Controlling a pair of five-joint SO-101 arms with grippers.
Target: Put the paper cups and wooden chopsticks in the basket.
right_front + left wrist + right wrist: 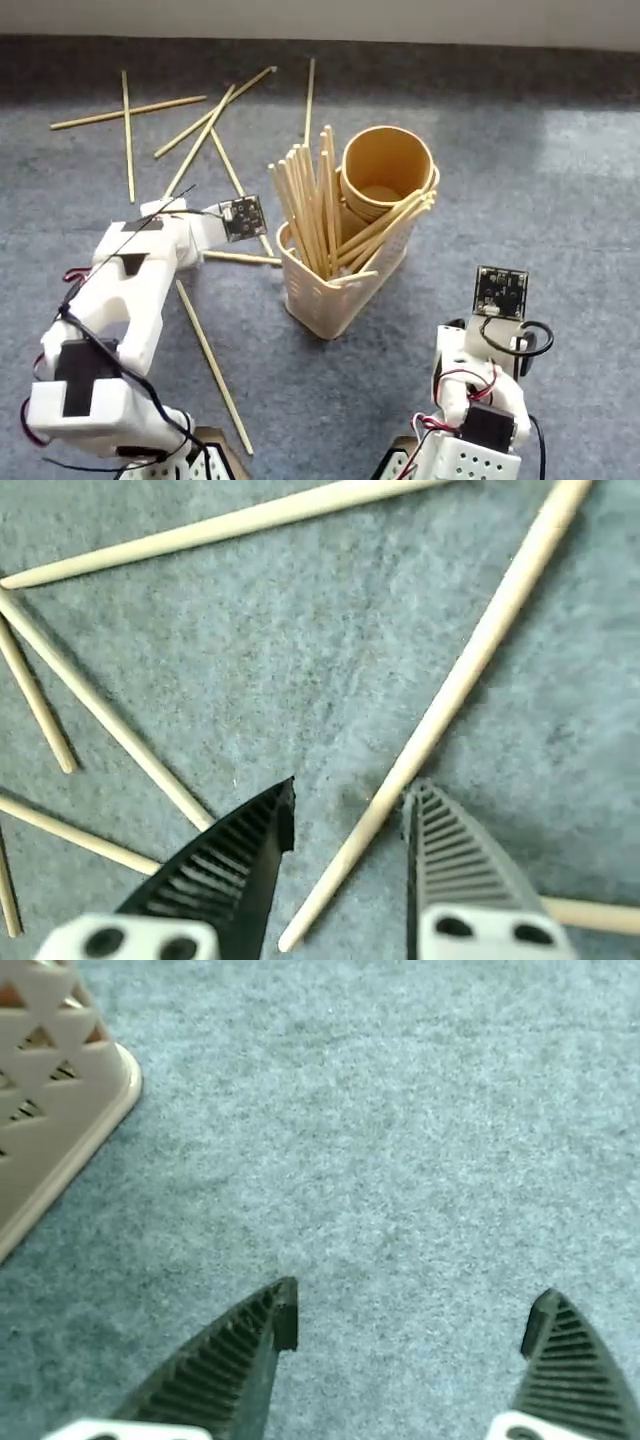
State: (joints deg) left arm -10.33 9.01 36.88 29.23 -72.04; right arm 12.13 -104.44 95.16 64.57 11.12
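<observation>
Left gripper (350,790) agape astride a chopstick (470,670) on grey carpet (300,630); right gripper (415,1295) agape too, near basket (60,1110).

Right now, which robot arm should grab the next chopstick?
Probably the left. The left gripper, open, straddles a loose chopstick on the carpet; the right gripper hangs open over bare carpet beside the basket.

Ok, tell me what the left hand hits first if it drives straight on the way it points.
Most likely the chopstick that lies in the gap of the open left hand, with the grey carpet right under it. How far the hand is above them is unclear.
</observation>
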